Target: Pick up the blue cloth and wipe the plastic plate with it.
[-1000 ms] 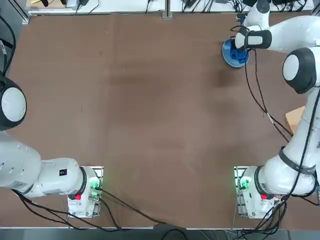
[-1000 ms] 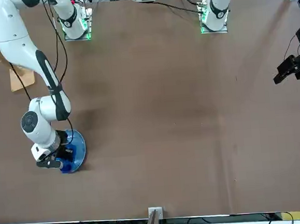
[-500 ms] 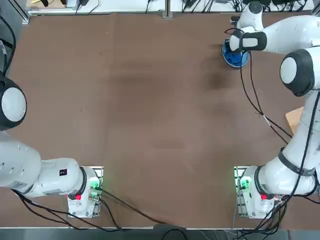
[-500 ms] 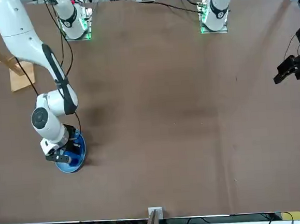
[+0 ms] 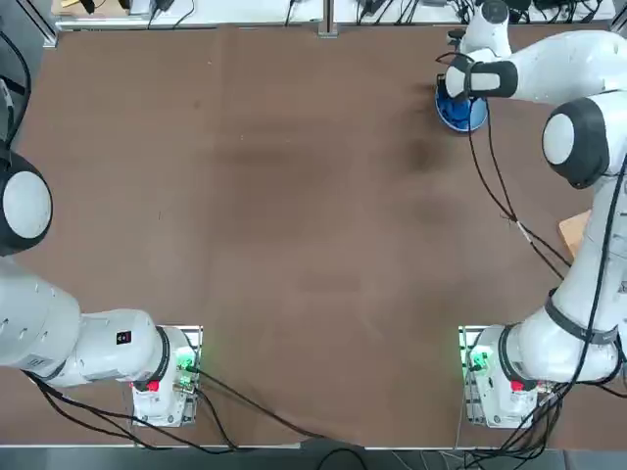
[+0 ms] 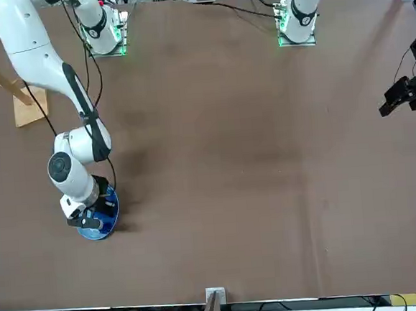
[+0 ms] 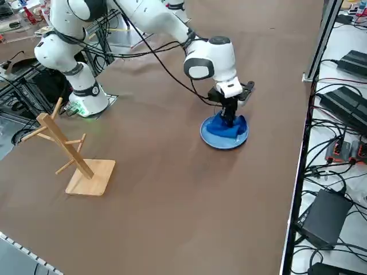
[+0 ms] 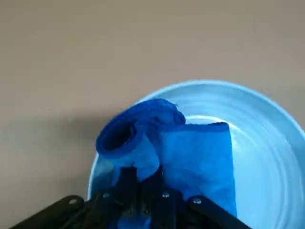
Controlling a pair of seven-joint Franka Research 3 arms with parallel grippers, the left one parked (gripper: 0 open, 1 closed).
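The plastic plate (image 7: 210, 137) is a small round light-blue dish near the table's far right corner, also visible in the top view (image 5: 458, 119) and the front view (image 6: 108, 221). The blue cloth (image 7: 229, 128) lies crumpled on the plate, one end rolled up (image 8: 138, 133). My right gripper (image 7: 230, 118) points straight down onto the plate and is shut on the blue cloth (image 8: 200, 157), pressing it against the dish. In the wrist view the plate's pale inside (image 8: 262, 143) shows beside the fabric. In the top view the wrist hides most of the cloth.
A wooden rack on a square base (image 7: 73, 164) stands on the table's right side, nearer the arm's base. The table's far edge, with a metal rail (image 7: 319, 34), cables and power units (image 7: 339, 114) beyond it, runs close behind the plate.
The right arm has swung its wrist over the plate, dragging the cloth a short way across the dish toward the table's middle. The gripper stayed shut.
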